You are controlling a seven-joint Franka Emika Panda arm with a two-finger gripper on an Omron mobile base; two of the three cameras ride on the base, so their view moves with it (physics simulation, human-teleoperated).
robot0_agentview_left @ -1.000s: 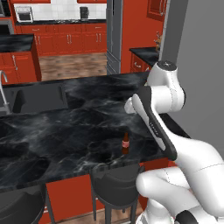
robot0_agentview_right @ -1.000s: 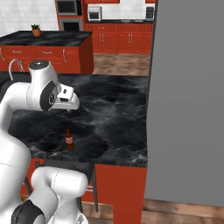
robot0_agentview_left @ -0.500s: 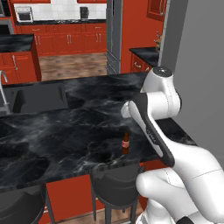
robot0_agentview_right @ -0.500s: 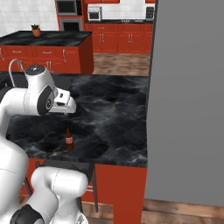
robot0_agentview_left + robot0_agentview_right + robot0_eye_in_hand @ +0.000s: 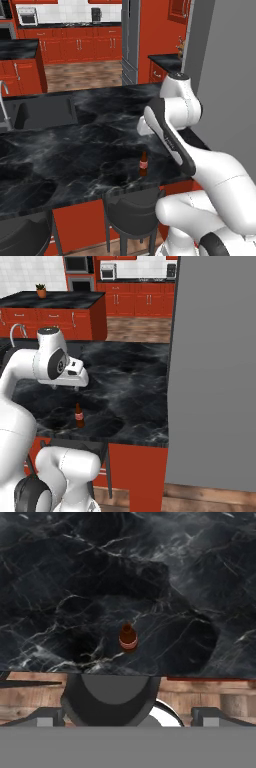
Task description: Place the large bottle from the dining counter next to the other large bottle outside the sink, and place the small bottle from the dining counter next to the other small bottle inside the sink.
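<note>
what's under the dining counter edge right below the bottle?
A black bar stool stands below the small brown bottle, in front of the red panel under the dining counter. The slab hides the rest of its underside.

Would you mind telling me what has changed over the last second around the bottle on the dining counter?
The arm has swung its hand lower and nearer the counter's front edge, bringing the tool above the small brown bottle. Nothing was grasped or released; the tool is open and clear of the bottle. The bottle stands upright where it was on the dining counter, and the stool has not moved.
</note>
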